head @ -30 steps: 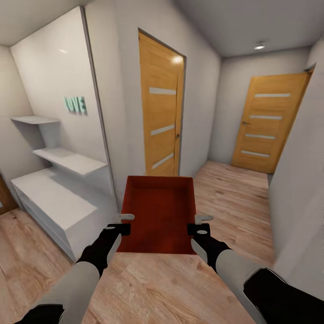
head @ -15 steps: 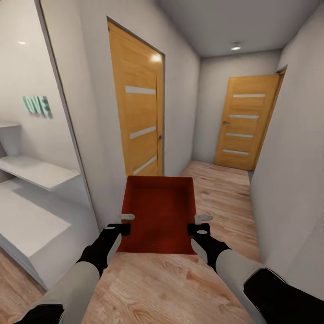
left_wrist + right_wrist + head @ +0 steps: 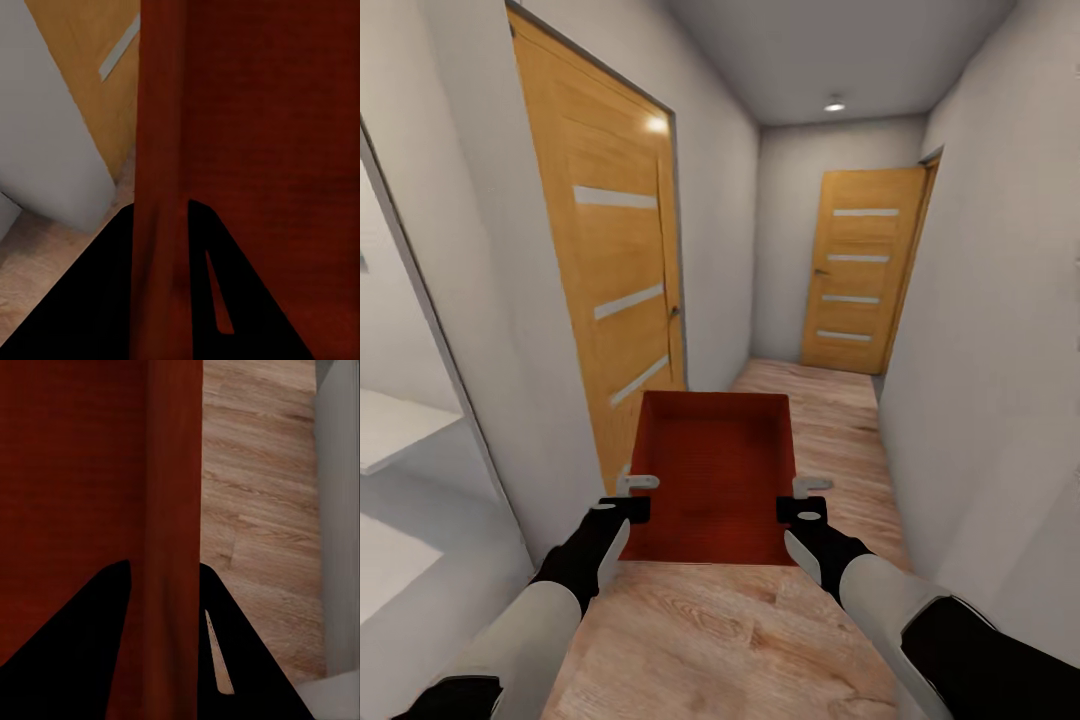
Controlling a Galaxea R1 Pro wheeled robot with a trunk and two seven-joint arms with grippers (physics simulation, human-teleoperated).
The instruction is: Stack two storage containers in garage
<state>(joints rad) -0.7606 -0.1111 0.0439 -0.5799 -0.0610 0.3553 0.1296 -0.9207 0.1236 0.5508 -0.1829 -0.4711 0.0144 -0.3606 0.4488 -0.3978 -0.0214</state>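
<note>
1. Carrying is the step in hand, by the look of it: one orange-red storage container (image 3: 715, 470) is held out in front of the trunk, above the light wood plank floor (image 3: 830, 420), long axis pointed down the hallway.
2. Its left wall is pinched by the left hand (image 3: 637, 495), its right wall by the right hand (image 3: 807, 497); both are closed on the thin walls.
3. A slatted wooden door (image 3: 610, 270) is passed close on the left, another door (image 3: 860, 270) is seen at the hallway's end, and a grey-white wall (image 3: 980, 350) crowds the right.

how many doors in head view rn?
2. One wooden door on the left wall beside the carried storage container; another wooden door at the hallway's far end. More may lie outside the frame.
</note>
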